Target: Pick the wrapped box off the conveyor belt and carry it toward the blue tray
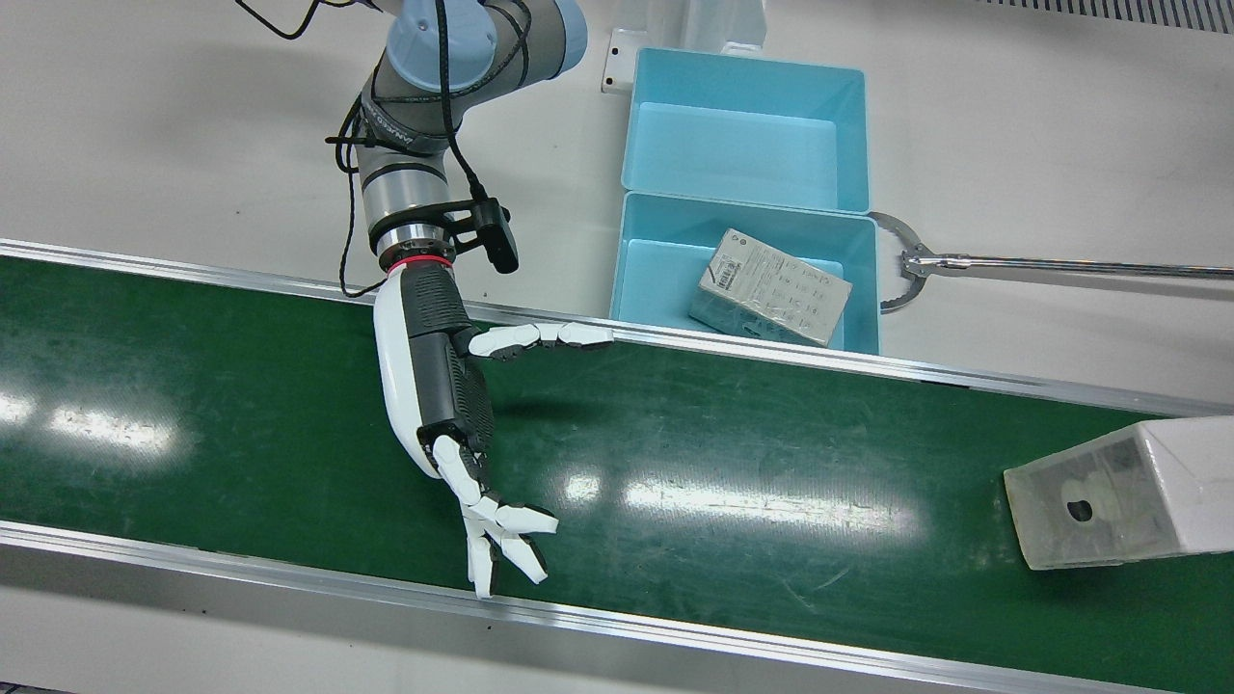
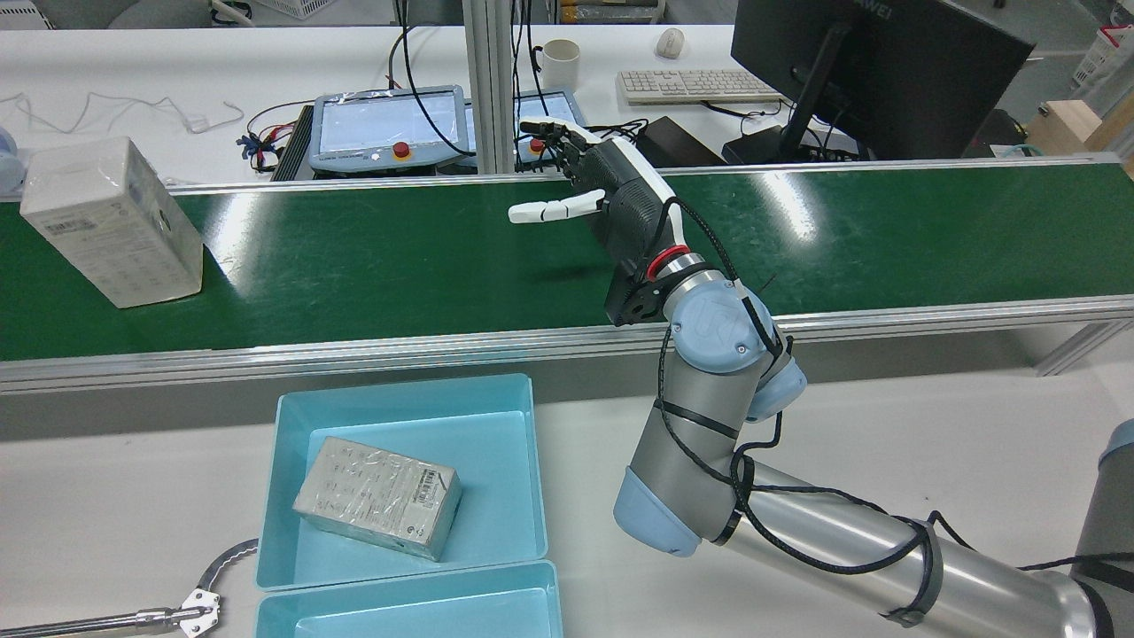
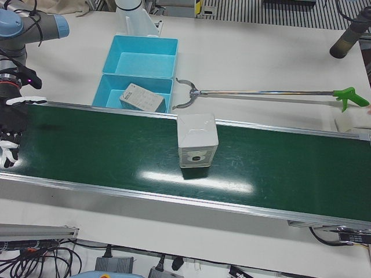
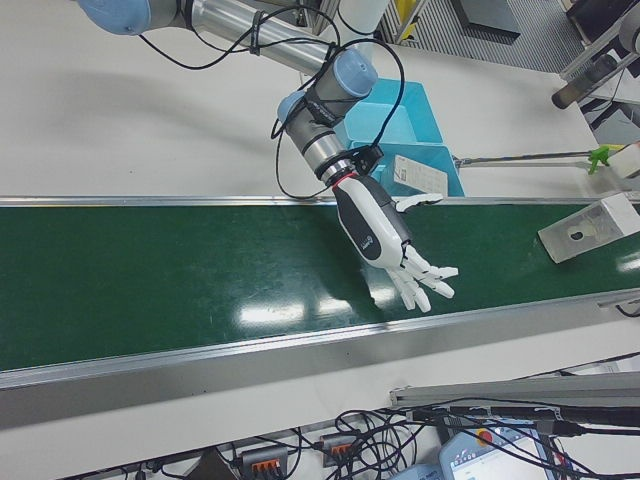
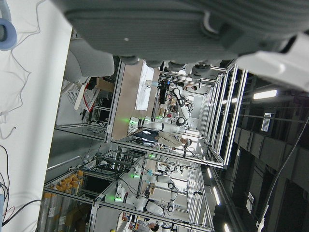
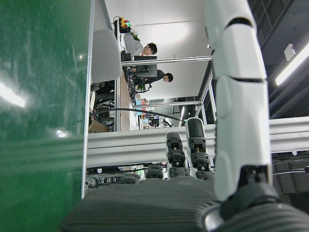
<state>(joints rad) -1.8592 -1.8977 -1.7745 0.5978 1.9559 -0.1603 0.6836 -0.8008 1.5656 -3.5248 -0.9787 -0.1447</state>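
The wrapped box [image 1: 1118,492] stands on the green conveyor belt [image 1: 771,453], at the right edge of the front view and at the far left of the rear view [image 2: 111,221]. It also shows in the left-front view [image 3: 197,139]. My right hand [image 1: 453,405] hovers over the belt well away from it, open and empty, with its fingers spread [image 2: 611,195]. The blue tray [image 1: 747,202] sits beside the belt and holds another wrapped box [image 1: 771,287]. In the left hand view my left hand's palm [image 5: 145,24], fingertips and part of its thumb show.
A long metal grabber tool [image 1: 1060,265] lies on the white table, its claw next to the tray. The belt has raised aluminium rails [image 1: 675,337] along both edges. A monitor and keyboard [image 2: 691,84] stand on the desk beyond the belt.
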